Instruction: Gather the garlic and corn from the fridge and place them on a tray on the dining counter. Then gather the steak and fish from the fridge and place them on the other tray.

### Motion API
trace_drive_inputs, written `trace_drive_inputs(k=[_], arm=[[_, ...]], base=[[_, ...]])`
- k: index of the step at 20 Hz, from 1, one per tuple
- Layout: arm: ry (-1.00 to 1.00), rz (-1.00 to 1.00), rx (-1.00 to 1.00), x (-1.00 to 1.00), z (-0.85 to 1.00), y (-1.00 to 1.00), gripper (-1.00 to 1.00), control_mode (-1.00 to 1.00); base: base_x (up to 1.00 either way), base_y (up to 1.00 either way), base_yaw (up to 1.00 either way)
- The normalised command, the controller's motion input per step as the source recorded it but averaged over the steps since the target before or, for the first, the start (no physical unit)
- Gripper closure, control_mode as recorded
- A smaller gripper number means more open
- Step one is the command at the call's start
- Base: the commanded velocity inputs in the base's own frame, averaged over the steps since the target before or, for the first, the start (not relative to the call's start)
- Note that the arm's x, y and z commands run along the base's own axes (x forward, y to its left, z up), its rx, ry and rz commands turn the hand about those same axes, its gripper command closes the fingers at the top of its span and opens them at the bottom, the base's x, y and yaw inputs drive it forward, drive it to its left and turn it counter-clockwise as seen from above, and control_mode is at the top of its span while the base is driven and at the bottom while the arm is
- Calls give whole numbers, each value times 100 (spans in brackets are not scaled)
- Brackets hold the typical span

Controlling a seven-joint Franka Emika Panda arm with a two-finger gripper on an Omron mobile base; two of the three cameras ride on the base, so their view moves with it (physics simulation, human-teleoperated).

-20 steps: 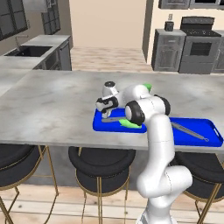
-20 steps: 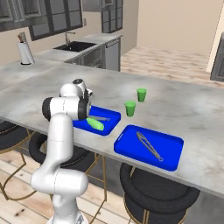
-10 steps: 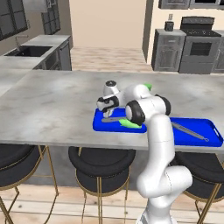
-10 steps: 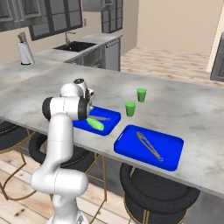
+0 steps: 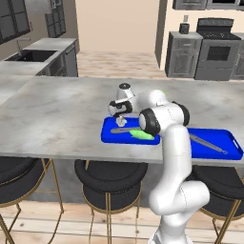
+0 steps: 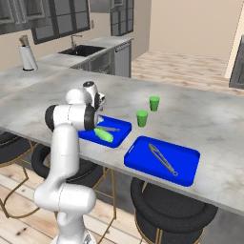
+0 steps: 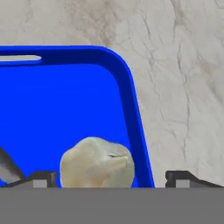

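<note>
Garlic, a tiny off-white bulb (image 7: 97, 162), lies on the floor of the bright-blue flat rectangular tray with a low rim (image 7: 65, 105), close to the tray's rounded corner and just inside its rim. In the hand view the two dark finger tips of the white arm's gripper (image 7: 113, 177) stand wide apart, one on each side of the bulb, with clear gaps between them and it, so the jaws are spread wide and grip nothing. One finger tip (image 7: 41, 178) sits over the blue floor, the other over the grey marbled stone top of the dining counter (image 7: 183, 87) beyond the rim.

From the left base view the gripper (image 5: 120, 116) hangs low over the far end of that tray (image 5: 110, 136), and the garlic (image 5: 121, 122) shows as a pale speck just beneath it. On the same tray lies the corn, a light-green smooth oblong (image 5: 141, 135), beside a thin grey utensil (image 5: 123, 130).

From the right base view the corn (image 6: 104, 135) lies near the front rim of the tray (image 6: 120, 131). Close by along the counter sits the other bright-blue tray (image 6: 183, 171), which holds a pair of grey tongs (image 6: 162, 159). Two upright green cups (image 6: 142, 118) stand on the stone behind the trays
</note>
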Motion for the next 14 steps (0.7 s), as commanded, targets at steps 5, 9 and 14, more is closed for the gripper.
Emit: trace_drive_inputs(k=[5, 9, 14], arm=[[0, -8, 0, -43, 41, -67, -100, -100], [0, -20, 1, -79, 31, -50, -100, -100], [-7, -38, 0, -94, 20, -16, -100, -100]], base=[[0, 0, 0], [0, 0, 0], [0, 0, 0]])
